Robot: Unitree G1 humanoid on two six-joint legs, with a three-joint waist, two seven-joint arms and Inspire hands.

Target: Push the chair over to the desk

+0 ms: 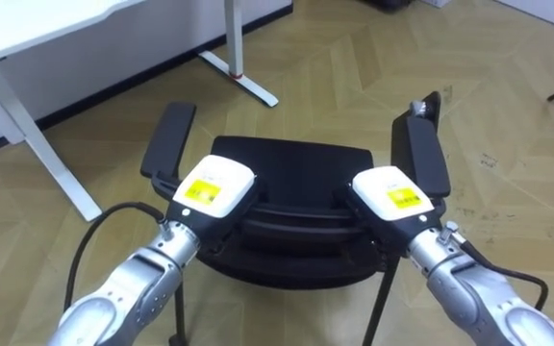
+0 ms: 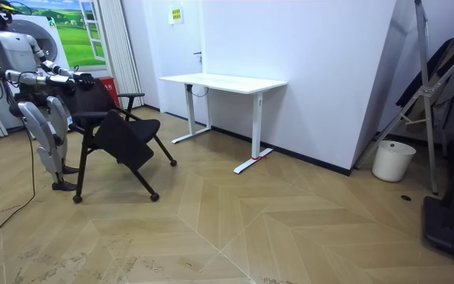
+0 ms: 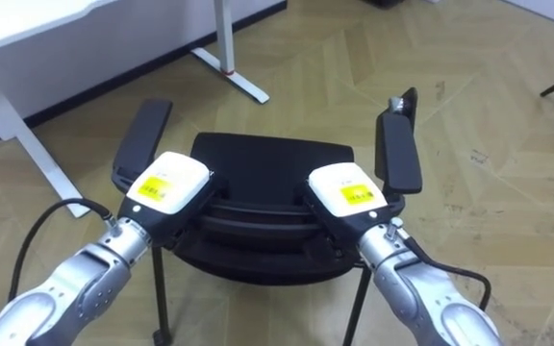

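Chair back under both hands.
Left hand, right hand on top edge; fingers hidden, cannot tell grip.

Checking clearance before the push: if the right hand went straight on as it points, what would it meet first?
The chair's backrest: the right hand lies right at its top edge, apparently touching, though depth is unclear.
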